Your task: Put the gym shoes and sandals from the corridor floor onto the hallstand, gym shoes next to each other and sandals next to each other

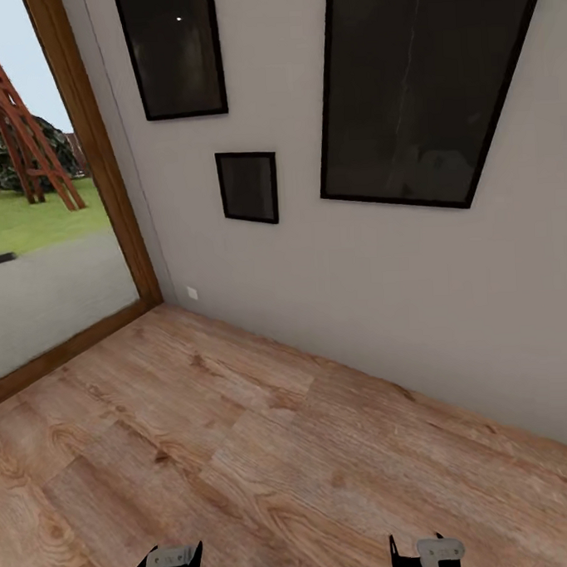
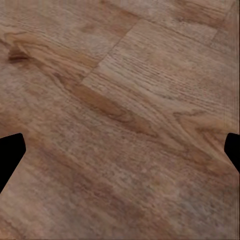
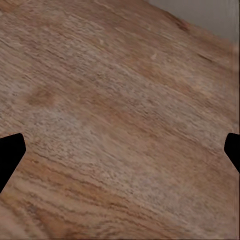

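Corridor floor point(image 1: 267, 451): warm light-brown wood planks with grain and knots, spread beneath and ahead of both sets of fingers, nothing lying on the part in sight.
Left gripper point(image 1: 168, 566): low at the near edge of the head view, over the planks; in its wrist view the dark fingers point(image 2: 10, 155) sit wide apart at opposite edges, with bare floor point(image 2: 125, 120) between them.
Right gripper point(image 1: 429, 556): level with the left one and well apart from it; its fingers point(image 3: 10, 155) are likewise spread wide, bare floor point(image 3: 120, 125) between them.
Wall point(image 1: 384, 295): pale grey, beyond the fingers, meeting the floor along a slanting line.
Picture frames point(image 1: 427, 85): three dark, black-edged panels on the wall.
Glass door point(image 1: 38, 205): wood-framed, ahead of the left fingers, with grass and a red-brown wooden structure point(image 1: 22, 131) outside.
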Motion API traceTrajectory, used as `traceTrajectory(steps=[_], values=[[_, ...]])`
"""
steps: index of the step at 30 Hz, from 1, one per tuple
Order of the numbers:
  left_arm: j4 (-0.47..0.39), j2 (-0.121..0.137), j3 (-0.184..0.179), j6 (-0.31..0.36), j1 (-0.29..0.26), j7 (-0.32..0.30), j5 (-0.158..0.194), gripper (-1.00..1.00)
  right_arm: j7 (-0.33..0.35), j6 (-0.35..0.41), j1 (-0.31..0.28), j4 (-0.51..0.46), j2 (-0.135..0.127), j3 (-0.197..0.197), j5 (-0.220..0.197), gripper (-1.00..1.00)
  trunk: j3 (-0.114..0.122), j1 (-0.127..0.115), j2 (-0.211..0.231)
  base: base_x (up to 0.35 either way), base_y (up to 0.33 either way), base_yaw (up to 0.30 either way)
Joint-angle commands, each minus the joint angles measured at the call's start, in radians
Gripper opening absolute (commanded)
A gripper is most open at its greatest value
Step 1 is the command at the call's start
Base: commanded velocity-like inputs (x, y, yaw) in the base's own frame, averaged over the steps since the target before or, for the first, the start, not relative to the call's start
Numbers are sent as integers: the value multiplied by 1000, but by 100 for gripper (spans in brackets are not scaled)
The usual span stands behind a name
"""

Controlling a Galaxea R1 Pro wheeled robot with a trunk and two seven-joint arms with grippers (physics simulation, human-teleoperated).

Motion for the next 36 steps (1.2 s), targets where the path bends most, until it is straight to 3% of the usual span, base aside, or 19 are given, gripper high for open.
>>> traceTrajectory(steps=[1, 5, 7, 20, 36], values=[[0, -1, 5, -2, 0, -9, 0, 100, -10, 0, -1, 1, 0, -1, -2, 100, 0, 0, 0, 0, 0, -291], [0, 0, 3, -2, 0, -10, -3, 100, -7, 2, -1, 2, 0, -13, -73, 100, 2, 0, 0, 0, 0, -291], [0, 0, 3, -2, 0, -10, -4, 100, -7, 2, -1, 3, 0, -13, -79, 100, 3, 0, 0, 0, 0, -291], [3, -1, 0, -2, 0, -10, -7, 100, -3, 2, -1, 3, 0, -14, -90, 100, 10, 0, 0, 0, 28, -291], [54, 0, -1, -4, 0, -9, -10, 100, -3, 2, -1, 3, -1, -14, -90, 100, 19, 0, 0, 103, 271, -291]])
